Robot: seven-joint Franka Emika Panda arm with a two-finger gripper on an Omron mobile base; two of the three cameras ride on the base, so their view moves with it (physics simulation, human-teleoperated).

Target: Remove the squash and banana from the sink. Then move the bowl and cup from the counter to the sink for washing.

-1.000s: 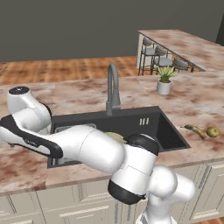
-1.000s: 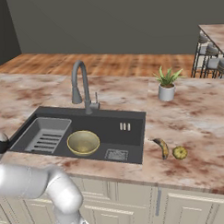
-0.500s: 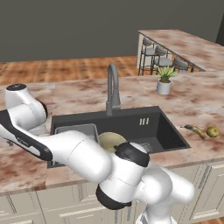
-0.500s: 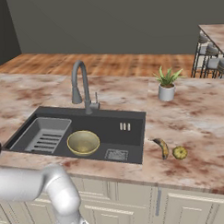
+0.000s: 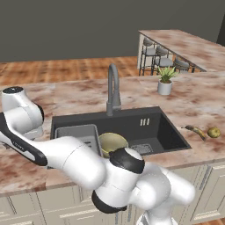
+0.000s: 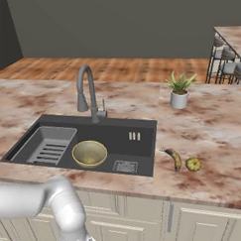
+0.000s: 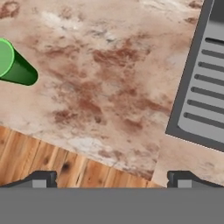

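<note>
The green cup (image 7: pixel 15 65) stands on the marble counter at the left edge of the hand view, well off to the side of my open gripper (image 7: pixel 111 180), whose fingers hold nothing. The gripper hangs above the counter's front edge, left of the sink (image 6: pixel 123 137). The olive-yellow bowl (image 6: pixel 89 152) sits inside the basin, also seen past my arm as bowl (image 5: pixel 112 143). The banana (image 6: pixel 175 158) and the round squash (image 6: pixel 193 163) lie side by side on the counter right of the sink, banana (image 5: pixel 195 131) nearest the rim and squash (image 5: pixel 214 132) beyond it.
A grey ribbed tray (image 7: pixel 205 96) fills the sink's left part, tray (image 6: pixel 46 145). The gooseneck faucet (image 6: pixel 86 91) rises behind the basin. A potted plant (image 6: pixel 179 92) stands at the back right. Wooden floor (image 7: pixel 52 166) shows below the counter edge. My bulky arm (image 5: pixel 88 167) crosses the counter front.
My arm has swung further left and lower along the counter front, uncovering more of the bowl in the left base view. Bowl, banana and squash have not moved.
</note>
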